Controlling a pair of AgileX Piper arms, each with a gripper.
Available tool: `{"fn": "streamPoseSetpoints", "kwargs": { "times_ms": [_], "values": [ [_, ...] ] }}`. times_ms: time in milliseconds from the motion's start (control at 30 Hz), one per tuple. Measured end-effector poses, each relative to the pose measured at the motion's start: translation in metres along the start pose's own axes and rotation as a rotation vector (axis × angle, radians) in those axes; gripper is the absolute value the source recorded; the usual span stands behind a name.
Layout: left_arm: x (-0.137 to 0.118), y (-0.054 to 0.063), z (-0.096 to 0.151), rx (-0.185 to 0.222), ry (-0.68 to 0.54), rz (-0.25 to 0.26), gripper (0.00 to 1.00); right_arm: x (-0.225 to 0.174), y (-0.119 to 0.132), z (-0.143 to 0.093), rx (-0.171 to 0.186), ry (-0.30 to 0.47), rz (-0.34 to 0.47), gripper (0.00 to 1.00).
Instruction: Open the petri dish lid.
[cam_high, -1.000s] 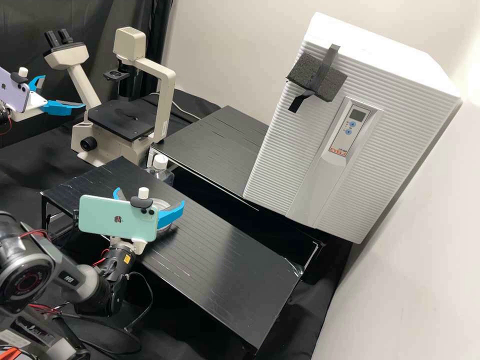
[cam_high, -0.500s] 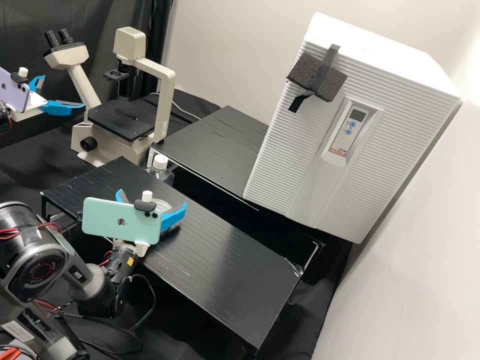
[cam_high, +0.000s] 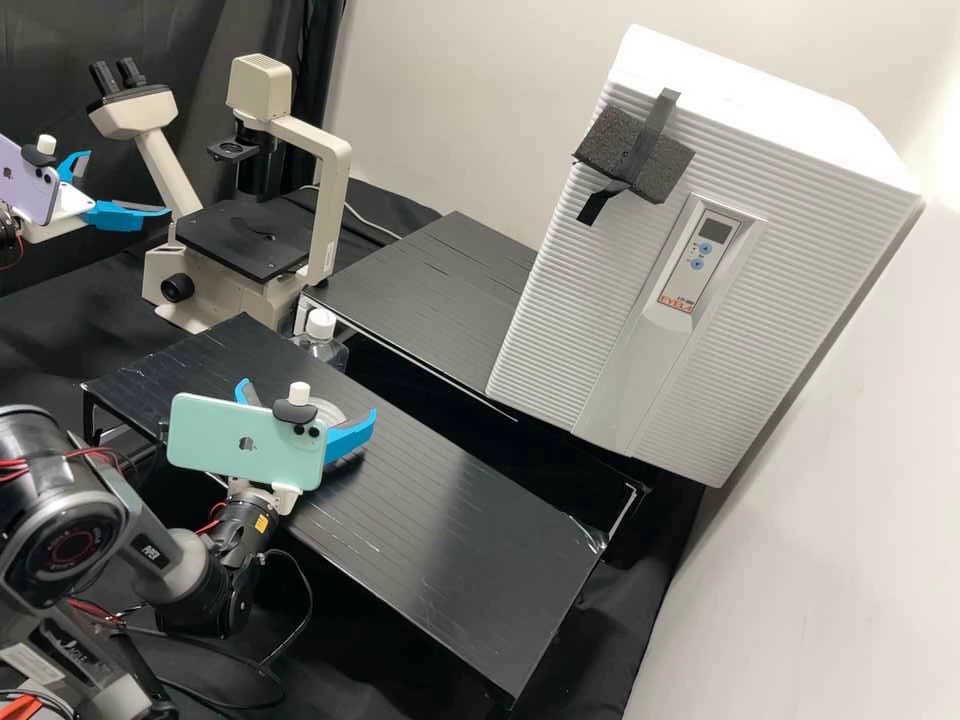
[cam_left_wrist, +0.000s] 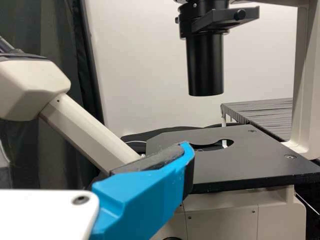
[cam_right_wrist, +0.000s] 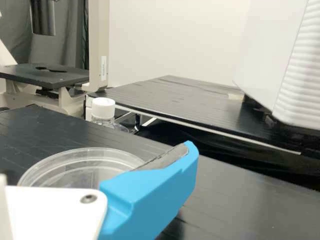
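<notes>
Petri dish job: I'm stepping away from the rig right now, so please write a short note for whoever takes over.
Right gripper: at the dish, jaws apart.
Left gripper: up near the microscope, jaws apart, empty.
Petri dish: on the low black table, by the right gripper's jaws. Its lid appears to be on.
Done: right gripper is at the dish.
Left to do: grip the lid and lift it off.

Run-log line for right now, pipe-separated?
right gripper: open, at petri dish | left gripper: open, by microscope | dish: on black stand | held: nothing
</notes>
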Motion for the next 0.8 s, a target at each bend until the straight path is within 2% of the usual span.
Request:
{"fn": "streamPoseSetpoints", "kwargs": {
  "times_ms": [133,267,800],
  "values": [
    [0.0000,0.0000,0.0000,0.000,0.000,0.000,1.00,0.0015,-0.0019,0.0017,0.011,-0.009,-0.006,1.00],
    [0.0000,0.0000,0.0000,0.000,0.000,0.000,1.00,0.0020,-0.0020,0.0032,-0.008,-0.017,-0.003,1.00],
    [0.0000,0.0000,0.0000,0.000,0.000,0.000,1.00,0.0034,-0.0025,0.0040,-0.002,-0.018,0.007,1.00]
  ]
}}
